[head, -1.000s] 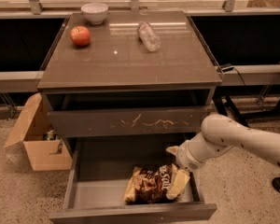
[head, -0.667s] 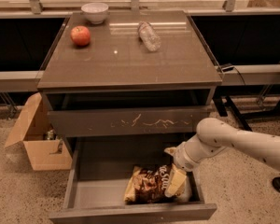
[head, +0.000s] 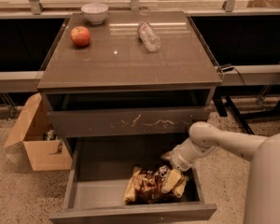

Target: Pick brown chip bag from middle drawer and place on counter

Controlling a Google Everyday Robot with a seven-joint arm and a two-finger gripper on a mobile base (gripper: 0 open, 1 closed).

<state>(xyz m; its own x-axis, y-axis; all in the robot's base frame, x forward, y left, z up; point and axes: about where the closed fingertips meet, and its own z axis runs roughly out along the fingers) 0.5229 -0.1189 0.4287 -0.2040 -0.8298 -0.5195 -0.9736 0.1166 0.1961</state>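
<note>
The end effector [head: 173, 175] sits inside the open middle drawer [head: 100, 190], over the right end of the brown chip bag [head: 144, 188]. The bag lies just below and left of it. The end effector is open. The surface [head: 126, 59] is well above it.

Cream gripper [head: 171, 180] over tan-edged brown chip bag [head: 147, 189] — red apple [head: 80, 36].

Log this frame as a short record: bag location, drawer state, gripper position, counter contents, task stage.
bag: brown chip bag lying on the floor of the middle drawer, toward the front right
drawer: pulled open
gripper: gripper down inside the drawer, at the bag's right end
counter: counter holds an apple, a bowl and a bottle on its side
stage: bag not yet lifted out
</note>
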